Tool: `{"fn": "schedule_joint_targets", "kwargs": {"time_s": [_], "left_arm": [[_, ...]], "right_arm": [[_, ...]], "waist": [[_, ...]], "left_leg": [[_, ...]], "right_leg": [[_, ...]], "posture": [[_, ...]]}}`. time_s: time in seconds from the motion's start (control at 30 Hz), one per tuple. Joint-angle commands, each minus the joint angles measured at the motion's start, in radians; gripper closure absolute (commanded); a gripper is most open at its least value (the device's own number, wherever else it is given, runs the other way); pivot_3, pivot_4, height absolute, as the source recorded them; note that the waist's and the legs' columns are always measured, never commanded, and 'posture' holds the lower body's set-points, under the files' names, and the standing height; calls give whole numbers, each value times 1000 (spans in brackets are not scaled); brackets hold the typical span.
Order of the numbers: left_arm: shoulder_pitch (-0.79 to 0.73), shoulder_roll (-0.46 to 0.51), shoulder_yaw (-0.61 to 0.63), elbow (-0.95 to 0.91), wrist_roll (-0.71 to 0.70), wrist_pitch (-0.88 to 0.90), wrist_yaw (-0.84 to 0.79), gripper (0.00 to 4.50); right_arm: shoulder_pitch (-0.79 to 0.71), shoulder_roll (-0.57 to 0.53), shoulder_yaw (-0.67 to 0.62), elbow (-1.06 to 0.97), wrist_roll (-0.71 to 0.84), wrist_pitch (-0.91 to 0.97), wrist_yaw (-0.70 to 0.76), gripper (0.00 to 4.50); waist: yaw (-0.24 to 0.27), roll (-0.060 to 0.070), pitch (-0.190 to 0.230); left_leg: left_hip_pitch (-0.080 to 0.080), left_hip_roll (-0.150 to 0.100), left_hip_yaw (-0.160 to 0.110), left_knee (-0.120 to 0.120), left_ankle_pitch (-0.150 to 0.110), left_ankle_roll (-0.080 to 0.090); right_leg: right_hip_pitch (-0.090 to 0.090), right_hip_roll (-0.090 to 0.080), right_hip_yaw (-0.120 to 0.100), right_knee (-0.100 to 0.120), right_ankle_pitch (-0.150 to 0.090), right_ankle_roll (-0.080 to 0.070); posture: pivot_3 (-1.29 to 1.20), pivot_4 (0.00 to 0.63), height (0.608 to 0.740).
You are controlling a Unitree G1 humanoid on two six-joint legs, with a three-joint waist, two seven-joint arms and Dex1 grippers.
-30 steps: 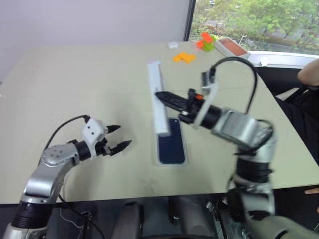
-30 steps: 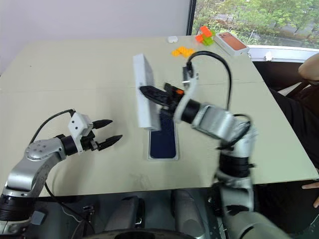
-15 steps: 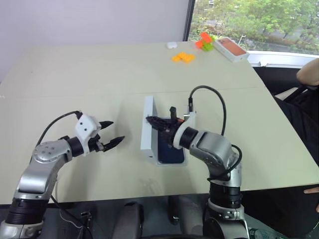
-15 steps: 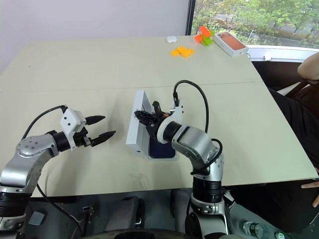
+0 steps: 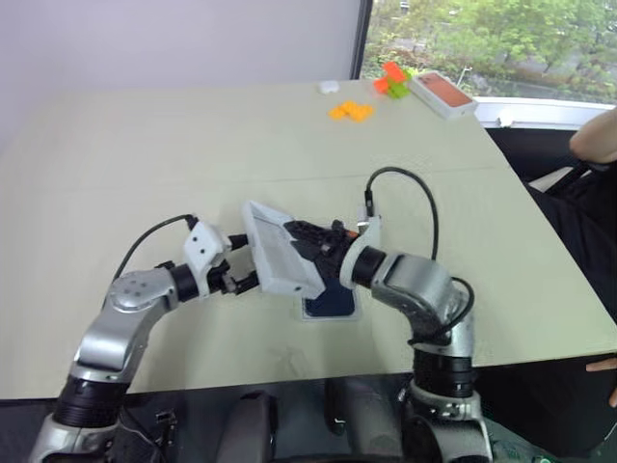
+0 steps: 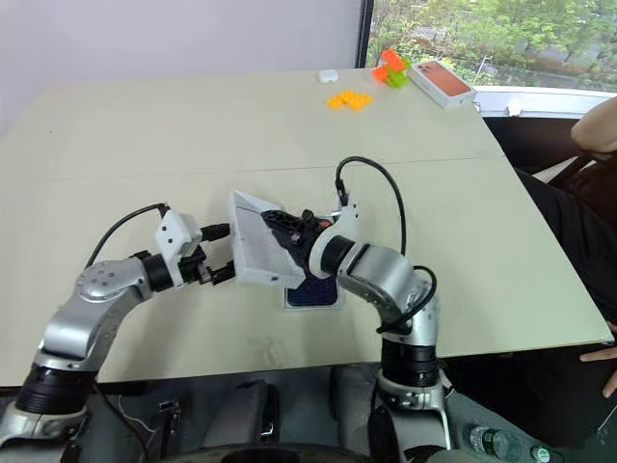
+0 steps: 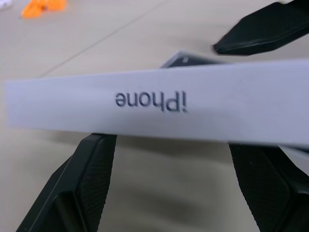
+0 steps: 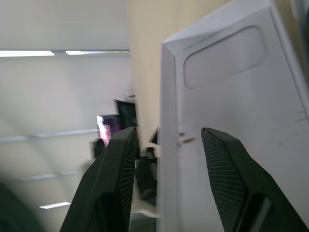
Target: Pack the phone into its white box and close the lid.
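Observation:
The lid (image 5: 280, 249) hangs tilted over the near middle of the table, its pale inside with an oval recess (image 8: 224, 55) turned toward my right gripper (image 5: 310, 235). That gripper is open, its fingers (image 8: 229, 186) straddling the lid's long wall with a gap on each side. My left gripper (image 5: 243, 271) is open at the lid's opposite long side, the one printed "iPhone" (image 7: 150, 100), which lies across its fingers (image 7: 89, 186); I cannot tell if they touch. Under the lid, the dark phone (image 5: 333, 301) lies in the white box (image 5: 331, 316), partly hidden.
At the table's far right stand orange blocks (image 5: 349, 111), orange and green blocks (image 5: 393, 77), a box with an orange-red top (image 5: 445, 93) and a small white object (image 5: 330, 87). A person's arm (image 5: 600, 135) shows at the right edge. The table's front edge is on the near side of the box.
The lid has tipped from standing on its edge to slanting over the box. My left gripper has moved right up to the lid. My right gripper's fingers have parted.

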Motion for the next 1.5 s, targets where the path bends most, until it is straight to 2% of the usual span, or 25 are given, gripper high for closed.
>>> {"fn": "schedule_joint_targets", "kwargs": {"time_s": [0.03,0.1,0.17,0.27,0.33,0.63,0.8,1.1,1.5], "left_arm": [[-46,-51,-37,-17,7,-7,25,667],[-46,-54,-37,-18,8,-4,23,667],[-45,-55,-36,-17,9,-3,21,667],[-36,-45,-32,-7,11,-9,8,667],[-34,-42,-31,-1,13,-13,4,667],[-38,-36,-27,6,18,-22,-2,667],[-32,-34,-24,9,18,-27,-3,667],[-35,-37,-25,18,20,-33,-7,667],[-31,-37,-23,16,21,-33,-10,667]], "right_arm": [[-85,-238,-52,-26,16,95,183,2178],[-89,-335,-40,-17,16,112,241,2178],[-88,-385,-23,-10,16,106,280,2178],[-138,-533,27,-13,-156,178,409,2178],[-166,-572,72,7,-229,201,465,2178],[-253,-548,118,82,-277,197,592,2178],[-334,-509,185,117,-237,245,595,2178],[-386,-457,274,192,-174,304,548,2178],[-404,-418,377,259,-7,283,375,2178]], "waist": [[6,0,0],[3,-2,-1],[-5,-2,-1],[-5,0,0],[-5,0,0],[-3,-1,-1],[-3,-1,-1],[0,-1,-1],[-2,-1,-1]], "left_leg": [[0,0,0,1,0,0],[0,-1,1,1,0,0],[0,0,1,0,-1,2],[-2,1,2,-3,-2,4],[-1,2,2,-2,-2,4],[0,1,2,-1,-1,7],[0,1,2,-1,-1,7],[-1,1,2,-1,-1,7],[-1,1,1,-1,-1,7]], "right_leg": [[1,0,0,-1,0,0],[1,-1,0,-1,0,0],[1,1,1,-2,0,1],[1,5,3,0,0,1],[0,5,3,0,0,0],[1,4,2,0,1,-1],[-1,4,2,0,1,-1],[-1,1,2,0,1,-1],[-2,2,2,0,1,-1]], "posture": [[0,150,740],[0,150,740],[0,150,740],[0,150,740],[0,150,740],[0,150,740],[0,150,740],[0,150,740],[0,150,740]]}}
